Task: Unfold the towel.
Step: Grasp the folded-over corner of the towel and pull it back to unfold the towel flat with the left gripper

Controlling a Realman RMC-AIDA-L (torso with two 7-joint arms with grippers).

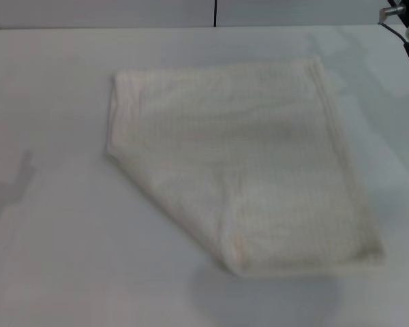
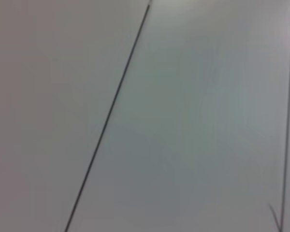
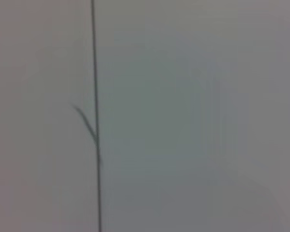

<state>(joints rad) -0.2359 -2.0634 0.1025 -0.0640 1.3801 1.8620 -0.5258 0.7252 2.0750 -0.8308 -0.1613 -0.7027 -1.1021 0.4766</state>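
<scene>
Already you can see the towel (image 1: 242,163) lying folded on the white bench (image 1: 54,259), filling the middle of the head frame and reaching toward the lower right. Start at the left of the frame: bare bench only, with a faint shadow at the left edge, and no left arm anywhere. The left wrist view shows nothing but plain pale panels crossed by dark seams, so the left claw is out of sight and you cannot tell whether it is spread or closed.

Move to the towel. Its left edge runs down from the upper left corner, then cuts diagonally to a rounded, doubled corner at the lower middle. That thick lower edge looks like a fold, so the cloth probably lies in two layers. Expect it to be light, soft and limp, with a waffle weave that should grip well; it will sag and drag rather than hold shape. Your best hold is likely a loose top-layer corner along the hemmed right side or far edge, pinching one layer only.

At the far upper right, a bit of the right arm (image 1: 407,30) pokes in, well clear of the cloth. Its claw is not shown, holding nothing you can see.
</scene>
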